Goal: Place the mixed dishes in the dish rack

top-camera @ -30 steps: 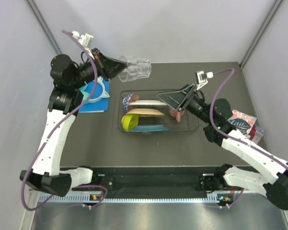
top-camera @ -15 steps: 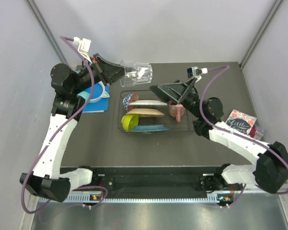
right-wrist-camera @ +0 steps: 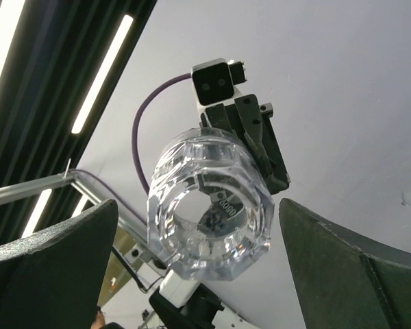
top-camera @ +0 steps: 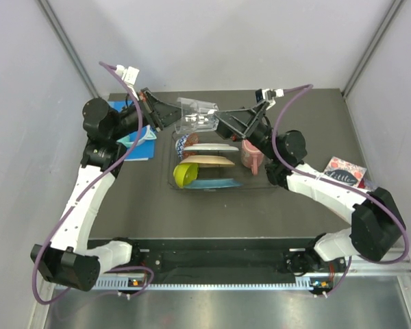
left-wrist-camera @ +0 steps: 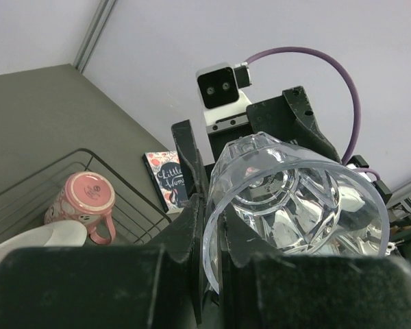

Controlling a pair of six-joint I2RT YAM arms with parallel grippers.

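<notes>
Dishes sit in the dish rack (top-camera: 260, 186) at the middle of the tabletop (top-camera: 315, 123): three plates (top-camera: 209, 160) side by side, the lime-green bowl (top-camera: 185, 173) at the end toward the tabletop's left edge, the pink mug (top-camera: 252, 154) at the other end. Over the rack's far side the left tool (top-camera: 177, 114) is clamped on the rim of the small clear glass (top-camera: 196, 116), held on its side in the air. The right tool (top-camera: 221, 123) faces the glass's base, fingers spread wide on either side, not touching it.
</notes>
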